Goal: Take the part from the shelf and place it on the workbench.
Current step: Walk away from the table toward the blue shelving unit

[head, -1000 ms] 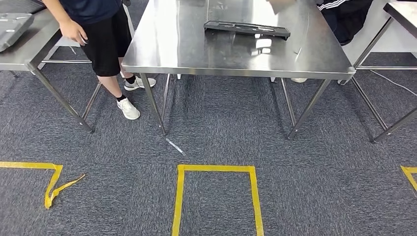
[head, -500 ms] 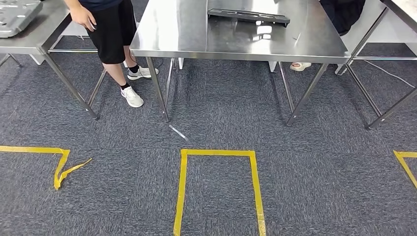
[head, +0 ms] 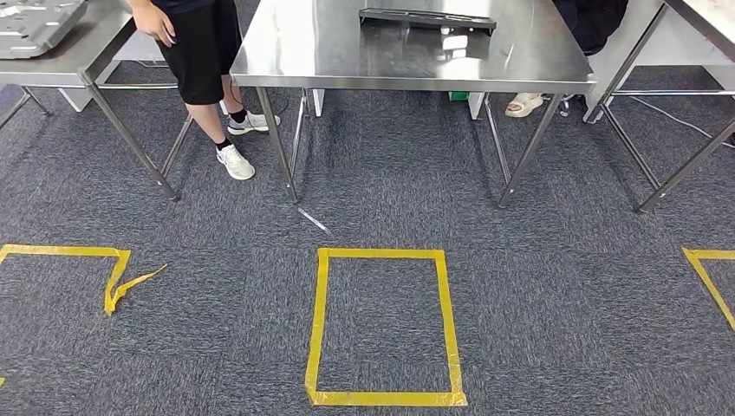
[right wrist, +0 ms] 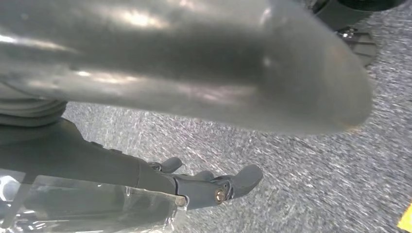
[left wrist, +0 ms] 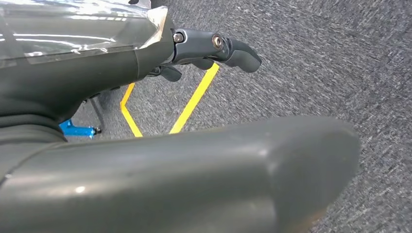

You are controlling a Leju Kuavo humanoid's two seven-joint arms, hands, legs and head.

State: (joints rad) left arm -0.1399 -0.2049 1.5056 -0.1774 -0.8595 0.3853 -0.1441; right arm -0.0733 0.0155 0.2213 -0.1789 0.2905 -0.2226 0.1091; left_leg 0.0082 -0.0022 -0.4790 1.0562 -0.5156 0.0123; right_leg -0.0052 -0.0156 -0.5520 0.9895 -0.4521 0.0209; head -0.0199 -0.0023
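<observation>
Black and flat, the part [head: 427, 19] you're after looks like a long shallow moulded tray with raised edges, lying on the far half of the middle steel workbench [head: 303, 52], touching nothing else. You've got 3 steel tables in the head view: that middle one, 1 at the left [head: 82, 54] carrying a grey pressed-metal piece [head: 35, 16], and a corner of 1 at the right [head: 706, 16]. On the grey carpet [head: 537, 286] I count 1 full yellow tape rectangle [head: 384, 325] straight ahead of you, plus 2 partial tape outlines, left [head: 87, 260] and right [head: 711, 277]. 1 person in dark shorts [head: 201, 52] stands between the left and middle tables, and a 2nd person's sandalled foot [head: 524, 104] shows behind the workbench. Your left hand [left wrist: 194, 53] and right hand [right wrist: 204, 187] both hang over the carpet with fingers loosely apart and nothing in them.
</observation>
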